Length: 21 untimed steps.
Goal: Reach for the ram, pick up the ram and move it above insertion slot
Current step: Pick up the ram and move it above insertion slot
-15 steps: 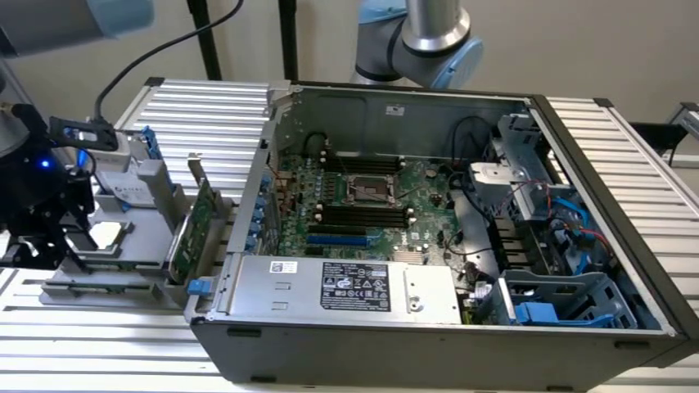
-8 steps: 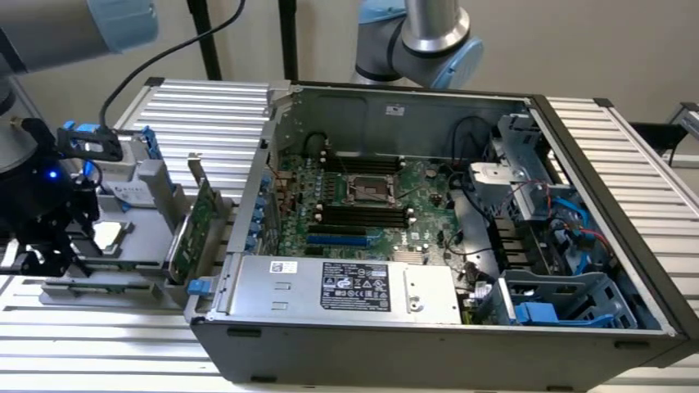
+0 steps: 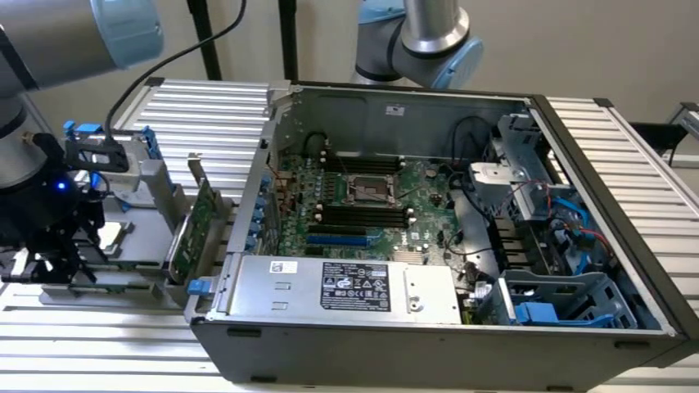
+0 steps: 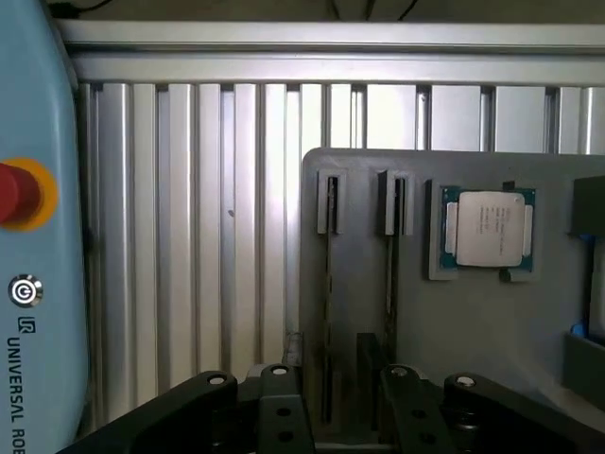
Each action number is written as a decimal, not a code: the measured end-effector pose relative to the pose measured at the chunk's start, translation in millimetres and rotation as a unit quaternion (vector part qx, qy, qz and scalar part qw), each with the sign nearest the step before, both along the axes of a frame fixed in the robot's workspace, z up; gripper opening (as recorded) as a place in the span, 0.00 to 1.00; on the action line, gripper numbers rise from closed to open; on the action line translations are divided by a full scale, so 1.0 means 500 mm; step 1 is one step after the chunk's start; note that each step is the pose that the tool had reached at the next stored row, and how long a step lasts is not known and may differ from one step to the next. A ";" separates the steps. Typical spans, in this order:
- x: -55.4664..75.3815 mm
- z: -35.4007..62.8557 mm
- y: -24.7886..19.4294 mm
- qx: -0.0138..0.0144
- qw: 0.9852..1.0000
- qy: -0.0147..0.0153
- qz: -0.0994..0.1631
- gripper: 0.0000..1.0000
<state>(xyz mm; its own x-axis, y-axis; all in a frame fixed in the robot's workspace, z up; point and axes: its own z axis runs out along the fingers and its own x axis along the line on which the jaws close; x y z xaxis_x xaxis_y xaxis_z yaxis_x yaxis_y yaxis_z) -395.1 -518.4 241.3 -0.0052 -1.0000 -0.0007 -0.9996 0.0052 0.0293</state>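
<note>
Grey plastic holder [image 4: 473,322] lies below me on the ribbed metal table [image 4: 189,236]. The ram [image 4: 327,284] stands on edge in one of its narrow slots, with a second thin stick [image 4: 390,274] in the next slot and a processor chip [image 4: 489,227] beside that. My gripper [image 4: 340,402] hangs over the holder, jaws wide and holding nothing, the ram's edge running into the gap. The open computer case [image 3: 437,336] sits at the exterior view's right.

Lighting: soft, even, moderately bright. Glare: pale sheen along the ribbed bench [image 4: 189,218] slats and on the processor [image 4: 489,227] lid. Shadow: computer case [image 3: 361,106] interior dimmer than its surroundings.
</note>
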 end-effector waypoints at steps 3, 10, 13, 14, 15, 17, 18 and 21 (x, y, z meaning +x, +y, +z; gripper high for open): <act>0.000 -0.011 0.0000 0.000 1.000 0.000 0.000 0.36; 0.000 -0.036 0.0000 0.000 1.000 0.000 0.000 0.36; 0.000 -0.047 0.0000 0.000 1.000 0.000 0.000 0.36; 0.000 -0.051 0.0000 0.000 1.000 0.000 0.000 0.36; 0.000 -0.055 0.0000 0.000 1.000 0.000 0.000 0.36; 0.000 -0.062 0.0000 0.000 1.000 0.000 0.000 0.36; 0.000 -0.065 0.0000 0.000 1.000 0.000 0.000 0.36; 0.000 -0.076 0.0000 0.000 1.000 0.000 0.000 0.36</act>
